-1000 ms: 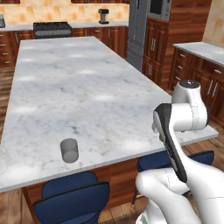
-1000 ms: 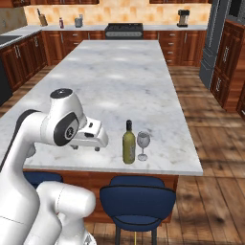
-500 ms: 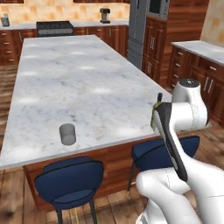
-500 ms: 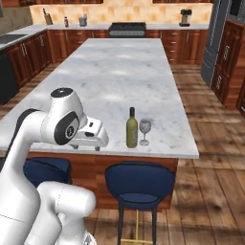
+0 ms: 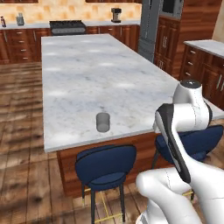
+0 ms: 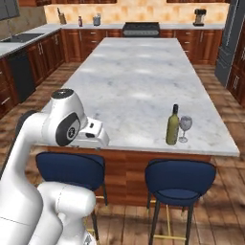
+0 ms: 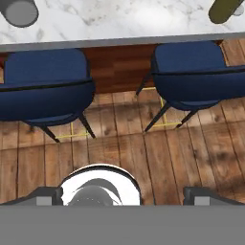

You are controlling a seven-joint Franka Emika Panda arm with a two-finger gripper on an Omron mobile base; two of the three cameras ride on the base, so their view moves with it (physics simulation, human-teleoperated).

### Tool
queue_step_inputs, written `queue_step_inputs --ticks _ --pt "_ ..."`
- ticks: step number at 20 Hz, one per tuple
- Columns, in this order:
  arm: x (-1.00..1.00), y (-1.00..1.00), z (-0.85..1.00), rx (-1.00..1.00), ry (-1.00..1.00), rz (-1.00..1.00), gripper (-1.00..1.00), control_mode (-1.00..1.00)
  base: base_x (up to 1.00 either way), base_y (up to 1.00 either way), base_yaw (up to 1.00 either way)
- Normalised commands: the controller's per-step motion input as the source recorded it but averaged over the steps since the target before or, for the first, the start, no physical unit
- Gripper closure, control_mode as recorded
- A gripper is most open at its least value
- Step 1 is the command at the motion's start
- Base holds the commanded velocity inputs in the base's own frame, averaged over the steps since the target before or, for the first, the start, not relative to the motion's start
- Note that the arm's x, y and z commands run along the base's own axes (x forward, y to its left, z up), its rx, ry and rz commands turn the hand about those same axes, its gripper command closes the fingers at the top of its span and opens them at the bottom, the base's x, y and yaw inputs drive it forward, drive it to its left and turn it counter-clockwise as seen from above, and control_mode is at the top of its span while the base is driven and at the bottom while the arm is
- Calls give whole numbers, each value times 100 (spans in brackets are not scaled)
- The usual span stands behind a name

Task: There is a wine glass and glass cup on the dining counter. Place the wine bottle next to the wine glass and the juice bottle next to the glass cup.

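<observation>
The robot's gripper (image 7: 122, 191) hangs over the wooden floor (image 7: 143, 148) in front of the dining counter (image 6: 139, 81), aimed down past the counter's near edge. In the hand view its two dark finger tips sit wide apart at the bottom of the picture with nothing between them, so the fingers stand spread and empty.

Two blue stools (image 7: 191, 72) are tucked against the counter's red-brown front, side by side below the marble rim. On the counter just above the left-hand stool, near the edge, stands the glass cup (image 5: 103, 122), a short grey tumbler, upright and alone on the slab. Further along the same near edge, above the other stool, the wine bottle (image 6: 172, 125) stands upright with the wine glass (image 6: 185, 127) just beside it, on the side away from the cup; whether the two touch cannot be told. The cup and the bottle-and-glass pair stand well apart along the counter's front edge.

Beyond the counter's far end, a marble worktop (image 6: 81, 26) backed by tan tiles runs along the wall, with a black stove (image 6: 140, 29) facing the counter and a coffee machine (image 6: 200, 17) to one side of it. A small dark bottle (image 6: 80, 21) stands on that worktop on the stove's other side; it is too small to tell what it is.
</observation>
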Motion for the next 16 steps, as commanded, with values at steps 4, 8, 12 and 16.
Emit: queue_step_inputs --ticks 4,8,12,16 --pt "0 0 0 0 0 0 -100 100 0 94 0" --pt "0 0 0 0 0 0 -100 100 0 94 0" --pt "0 0 0 0 0 0 -100 100 4 94 0" --pt "0 0 0 0 0 0 -100 100 19 93 0"
